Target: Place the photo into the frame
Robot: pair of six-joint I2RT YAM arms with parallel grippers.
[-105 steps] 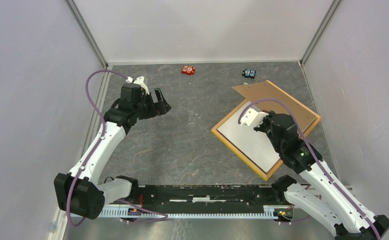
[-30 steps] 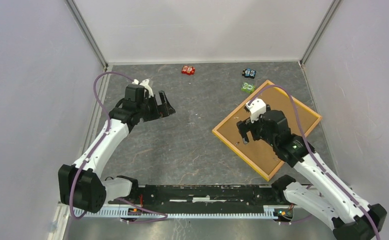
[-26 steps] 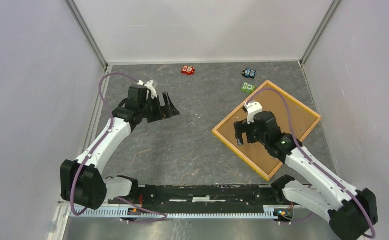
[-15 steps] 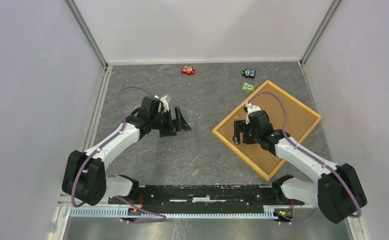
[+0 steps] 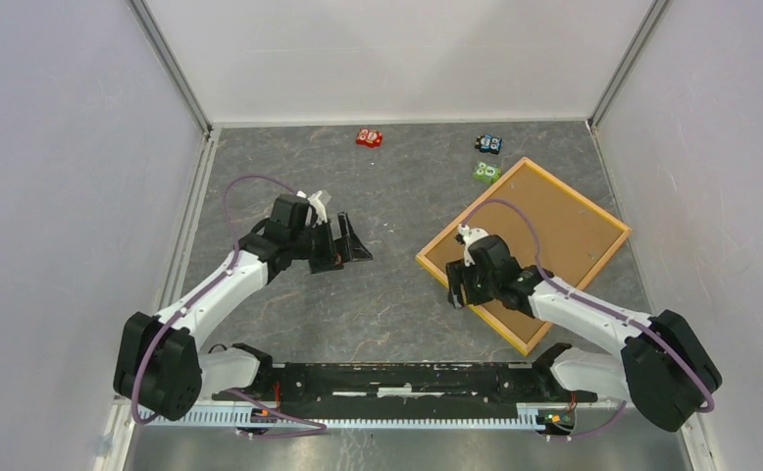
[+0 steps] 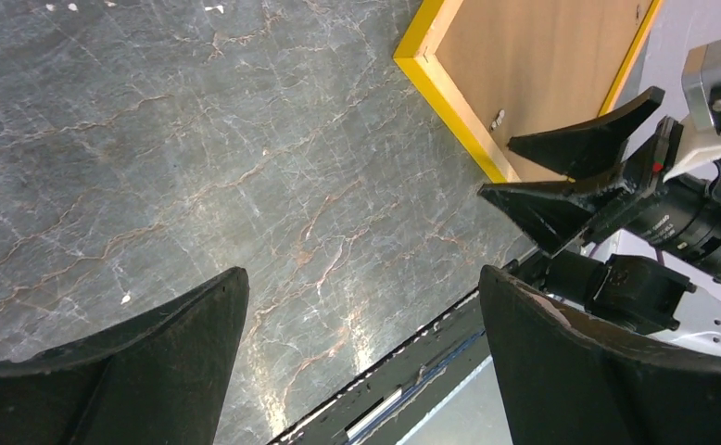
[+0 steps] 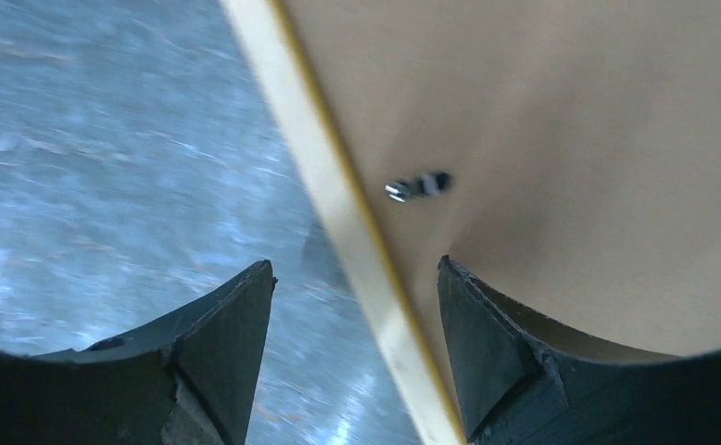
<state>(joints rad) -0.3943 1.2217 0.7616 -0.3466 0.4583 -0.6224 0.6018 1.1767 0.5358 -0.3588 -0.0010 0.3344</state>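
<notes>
Yellow-orange frame (image 5: pixel 577 197) flat on desk (image 5: pixel 387 186), right side in top view; brown backing board (image 5: pixel 554 231) inside; photo unseen.
Left wrist: left claw (image 6: pixel 364 278) spread wide above desk.
Right wrist: right claw (image 7: pixel 355 269) released, straddling frame rail, one finger over board, other over desk.

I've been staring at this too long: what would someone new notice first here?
The yellow-orange frame, filled by a brown backing board, lies askew on the right of the table, the right claw straddling its near-left rail. The left claw hangs wide open over the table's middle; a red toy, a blue toy and a green toy sit near the far wall.
</notes>
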